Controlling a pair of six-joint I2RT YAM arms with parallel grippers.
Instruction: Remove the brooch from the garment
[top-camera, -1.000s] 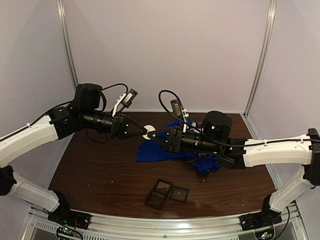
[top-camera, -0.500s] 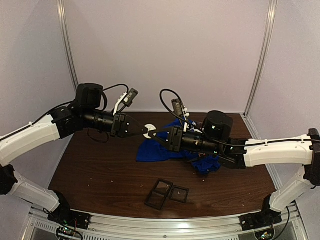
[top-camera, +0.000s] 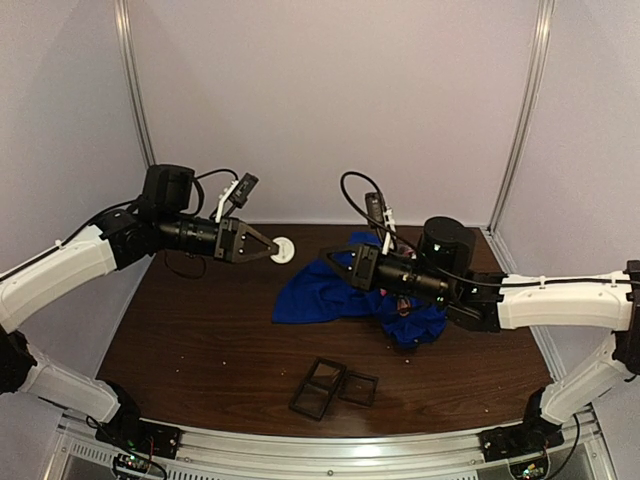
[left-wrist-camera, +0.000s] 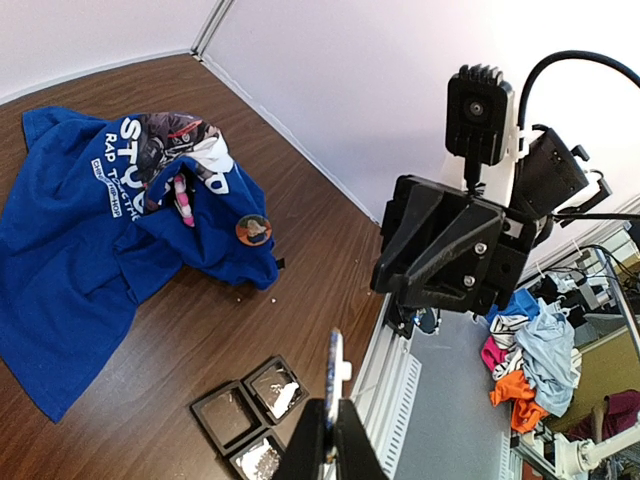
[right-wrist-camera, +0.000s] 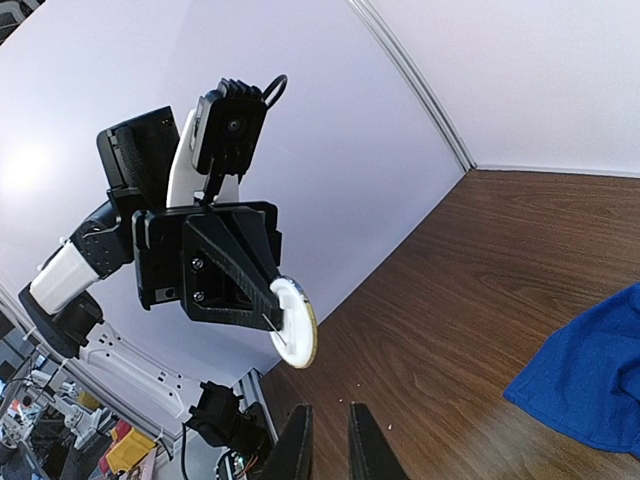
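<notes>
Brooch (top-camera: 284, 249), a white disc, pinched in closed left gripper (top-camera: 272, 250), aloft left of blue shirt (top-camera: 320, 295), well apart. Right gripper (right-wrist-camera: 328, 415) nearer shirt, fingers narrowly parted, empty. Probably next: right gripper down toward blue shirt.

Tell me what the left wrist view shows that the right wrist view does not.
Only left wrist: the printed chest of the T-shirt with white lettering, a round badge on it, and the black trays. Only right wrist: the flat face of the white disc, held in the left arm's jaws. Both: blue cloth, the brown table and the disc, edge-on in the left wrist view.
</notes>
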